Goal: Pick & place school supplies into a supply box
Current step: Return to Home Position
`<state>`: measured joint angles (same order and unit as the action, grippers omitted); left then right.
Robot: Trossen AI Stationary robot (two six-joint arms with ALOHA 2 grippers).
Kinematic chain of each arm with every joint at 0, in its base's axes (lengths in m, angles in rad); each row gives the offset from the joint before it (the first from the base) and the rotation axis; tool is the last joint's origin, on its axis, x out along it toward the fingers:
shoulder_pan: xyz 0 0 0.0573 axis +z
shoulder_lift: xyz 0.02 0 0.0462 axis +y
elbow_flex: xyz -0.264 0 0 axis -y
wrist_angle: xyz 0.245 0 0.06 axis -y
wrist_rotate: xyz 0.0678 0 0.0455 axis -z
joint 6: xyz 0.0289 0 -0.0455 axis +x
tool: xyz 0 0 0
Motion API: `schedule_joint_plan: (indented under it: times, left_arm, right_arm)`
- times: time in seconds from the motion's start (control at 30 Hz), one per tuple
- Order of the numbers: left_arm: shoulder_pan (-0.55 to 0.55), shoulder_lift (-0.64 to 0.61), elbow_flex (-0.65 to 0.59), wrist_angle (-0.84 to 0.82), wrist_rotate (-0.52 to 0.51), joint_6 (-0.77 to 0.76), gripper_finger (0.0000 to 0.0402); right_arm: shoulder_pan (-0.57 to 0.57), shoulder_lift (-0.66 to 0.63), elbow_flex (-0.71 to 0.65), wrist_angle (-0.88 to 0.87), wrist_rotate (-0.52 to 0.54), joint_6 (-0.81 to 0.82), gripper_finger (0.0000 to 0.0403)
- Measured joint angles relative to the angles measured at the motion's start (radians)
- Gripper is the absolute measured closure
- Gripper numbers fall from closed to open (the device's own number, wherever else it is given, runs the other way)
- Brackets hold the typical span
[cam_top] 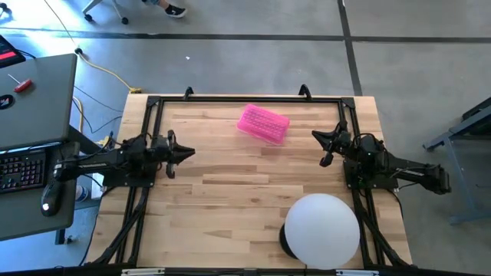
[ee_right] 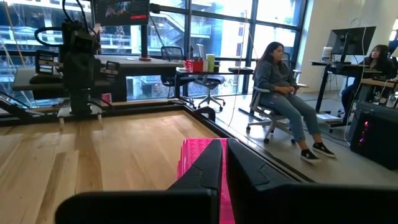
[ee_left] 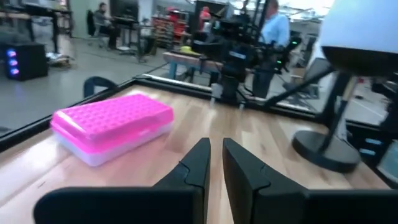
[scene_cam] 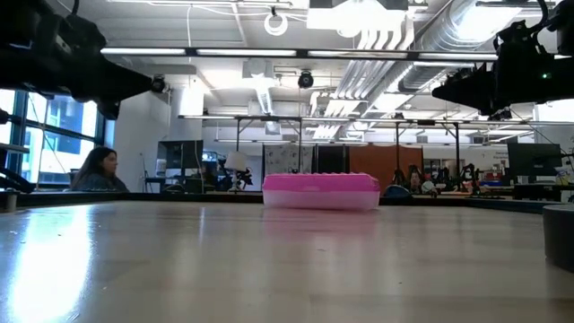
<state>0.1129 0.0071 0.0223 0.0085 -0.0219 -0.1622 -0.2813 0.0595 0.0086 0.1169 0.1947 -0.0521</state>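
Two empty claws stand, left claw [cam_top: 188, 152] part open at 9 o'clock, right claw [cam_top: 318, 140] closed at 3 o'clock, supply box [cam_top: 265, 123] lidded at 12 o'clock on the table [cam_top: 230, 192]; pulling back, the right arm might bump the white dome [cam_top: 322, 228].

One supply box [cam_top: 264, 123], one dome [cam_top: 322, 230]

Wooden table [cam_top: 230, 184] — pink-lidded supply box [cam_top: 263, 123], white dome [cam_top: 322, 230] on it.
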Motion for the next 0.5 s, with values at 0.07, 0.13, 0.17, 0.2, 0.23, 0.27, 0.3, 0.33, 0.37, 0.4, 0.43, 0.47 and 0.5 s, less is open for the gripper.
schedule_joint_plan:
  times: [0.07,0.13,0.17,0.2,0.23,0.27,0.3,0.33,0.37,0.4,0.43,0.47,0.5]
  left_arm:
    - [-0.025,-0.002,0.000,-0.016,0.002,0.021,0.0328]
    - [-0.045,-0.001,0.001,-0.020,0.027,0.027,0.0328]
    - [-0.051,-0.001,0.001,-0.020,0.040,0.027,0.0328]
    - [-0.056,-0.001,0.001,-0.019,0.047,0.027,0.0328]
    - [-0.057,-0.001,0.001,-0.019,0.049,0.025,0.0328]
    - [-0.056,-0.001,0.001,-0.019,0.050,0.023,0.0328]
    - [-0.054,-0.001,0.001,-0.020,0.050,0.023,0.0328]
    - [-0.054,-0.001,0.001,-0.020,0.050,0.023,0.0328]
    - [-0.054,-0.001,0.001,-0.020,0.049,0.023,0.0328]
    - [-0.054,-0.001,0.002,-0.021,0.047,0.023,0.0328]
    - [-0.054,-0.001,0.002,-0.021,0.045,0.023,0.0328]
    - [-0.054,-0.001,0.002,-0.022,0.041,0.023,0.0328]
    - [-0.054,-0.001,0.002,-0.023,0.037,0.023,0.0328]
  right_arm:
    - [0.000,0.000,0.000,0.000,0.000,0.000,0.0402]
    - [0.000,0.000,0.000,0.000,0.000,0.000,0.0402]
    - [0.000,0.000,0.000,0.000,0.000,0.000,0.0402]
    - [0.000,0.000,0.000,0.000,0.000,0.000,0.0402]
    - [0.000,0.000,0.000,0.000,0.000,0.000,0.0402]
    - [0.000,0.000,0.000,0.000,0.000,0.000,0.0402]
    - [0.000,0.000,0.000,0.000,0.000,0.000,0.0402]
    - [0.000,0.000,0.000,0.000,0.000,0.000,0.0402]
    - [0.000,0.000,0.000,0.000,0.000,0.000,0.0402]
    - [0.000,0.000,0.000,0.000,0.000,0.000,0.0402]
    - [0.000,0.000,0.000,0.000,0.000,0.000,0.0402]
    - [0.000,0.000,0.000,0.000,0.000,0.000,0.0402]
    - [0.000,0.000,0.000,0.000,0.000,0.000,0.0402]
